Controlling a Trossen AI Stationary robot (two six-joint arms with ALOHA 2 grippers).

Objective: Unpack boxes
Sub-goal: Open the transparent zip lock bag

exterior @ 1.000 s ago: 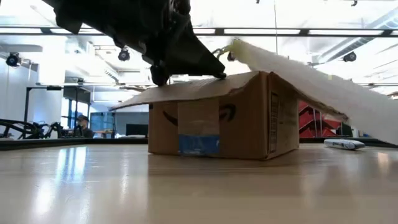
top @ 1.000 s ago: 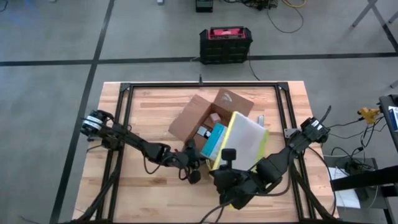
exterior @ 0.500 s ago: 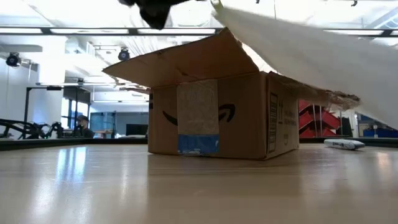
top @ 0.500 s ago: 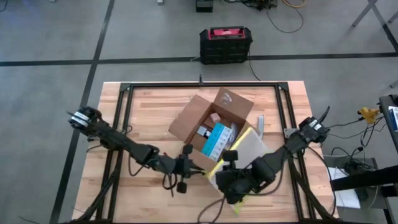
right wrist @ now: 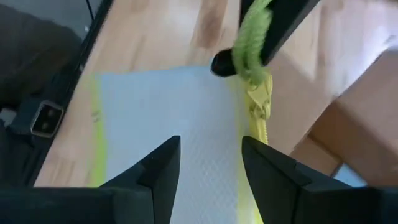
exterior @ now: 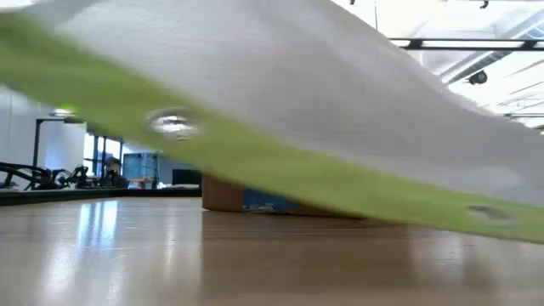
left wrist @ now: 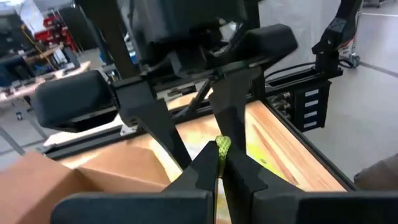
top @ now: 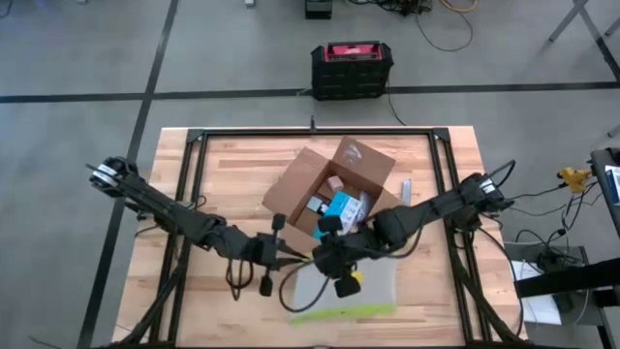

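The brown cardboard box (top: 329, 186) sits open at the table's (top: 232, 165) centre, toward the far side, flaps spread. The left gripper (top: 298, 259) is clenched on the yellow-green edge of a clear plastic pouch (top: 344, 291), which hangs in the air on the box's near side. The right gripper (right wrist: 208, 158) is released, fingers parted above the pouch, just beside the left gripper. A black and red case (top: 352, 68) stands on the floor beyond the table.
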